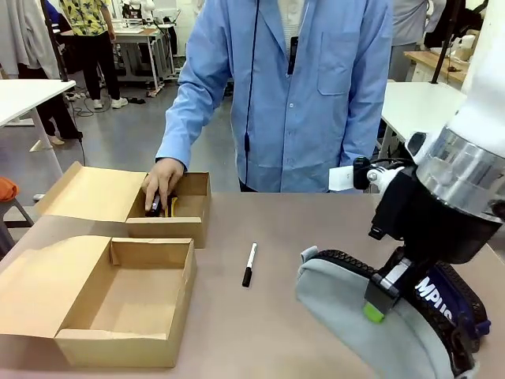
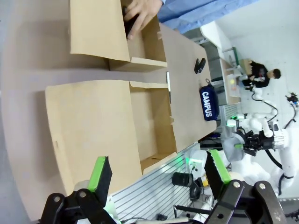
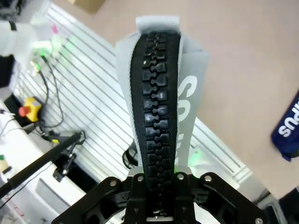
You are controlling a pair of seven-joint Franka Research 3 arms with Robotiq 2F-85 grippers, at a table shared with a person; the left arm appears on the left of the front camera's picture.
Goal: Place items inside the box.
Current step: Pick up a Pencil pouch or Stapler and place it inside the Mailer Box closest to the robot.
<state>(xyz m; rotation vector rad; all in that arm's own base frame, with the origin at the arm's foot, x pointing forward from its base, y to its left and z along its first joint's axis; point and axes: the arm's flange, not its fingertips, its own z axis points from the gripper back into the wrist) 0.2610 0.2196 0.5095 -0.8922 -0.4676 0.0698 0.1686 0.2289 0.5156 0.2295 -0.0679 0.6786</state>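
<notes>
Grey fabric sits in the right gripper [image 1: 377,304]: its jaws are clamped on the zip edge of the grey case [image 1: 347,316], held up at the robot's right side. In the right wrist view the black zip runs straight away from the fingers, so the long axis of the case continues the line of the gripper. The near box [image 1: 126,338] stands open and empty, well apart to the robot's left, and the marker [image 1: 249,264] lies on the table between them. The coming move is therefore likely a carry to the left, over the marker, with the case lowered along the wider side of the box (whether it fits the other way is hard to judge from here). The left gripper [image 2: 158,171] hangs off to the left of this box, jaws apart, holding nothing. The navy case [image 1: 454,304] lies just behind the grey one. A person's hand [image 1: 162,180] reaches into the far box [image 1: 167,229].
</notes>
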